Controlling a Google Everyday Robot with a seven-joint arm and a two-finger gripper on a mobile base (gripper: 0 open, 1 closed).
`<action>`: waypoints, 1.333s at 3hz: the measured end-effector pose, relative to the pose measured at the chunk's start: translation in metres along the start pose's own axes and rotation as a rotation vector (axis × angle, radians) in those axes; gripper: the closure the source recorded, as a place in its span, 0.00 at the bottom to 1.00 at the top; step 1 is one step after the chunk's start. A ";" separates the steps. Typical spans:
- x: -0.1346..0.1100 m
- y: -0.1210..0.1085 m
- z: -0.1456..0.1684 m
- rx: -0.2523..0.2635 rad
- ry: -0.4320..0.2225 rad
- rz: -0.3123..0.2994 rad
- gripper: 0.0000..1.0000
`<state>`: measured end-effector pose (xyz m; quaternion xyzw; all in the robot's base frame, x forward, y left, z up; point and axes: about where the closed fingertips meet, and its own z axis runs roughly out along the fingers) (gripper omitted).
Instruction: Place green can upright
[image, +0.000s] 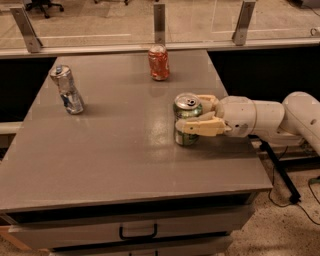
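The green can (186, 131) stands upright on the grey table (125, 155), right of its middle, with the silver pull-tab top facing up. My gripper (190, 113) reaches in from the right, level with the table. One cream finger (200, 126) crosses the can's front and the other finger (207, 100) lies behind its top rim. The fingers are open around the can, whose base rests on the tabletop.
An orange-red can (159, 62) stands upright at the back middle of the table. A silver-blue dented can (67, 90) stands tilted at the back left. A glass barrier with metal posts (159, 22) runs behind the table. A drawer with a handle (137, 231) is below the front edge.
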<state>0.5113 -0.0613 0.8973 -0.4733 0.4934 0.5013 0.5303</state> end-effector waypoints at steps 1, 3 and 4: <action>-0.005 0.008 -0.027 0.052 0.002 -0.014 0.00; -0.035 0.052 -0.141 0.314 0.128 -0.014 0.00; -0.036 0.059 -0.153 0.344 0.130 -0.016 0.00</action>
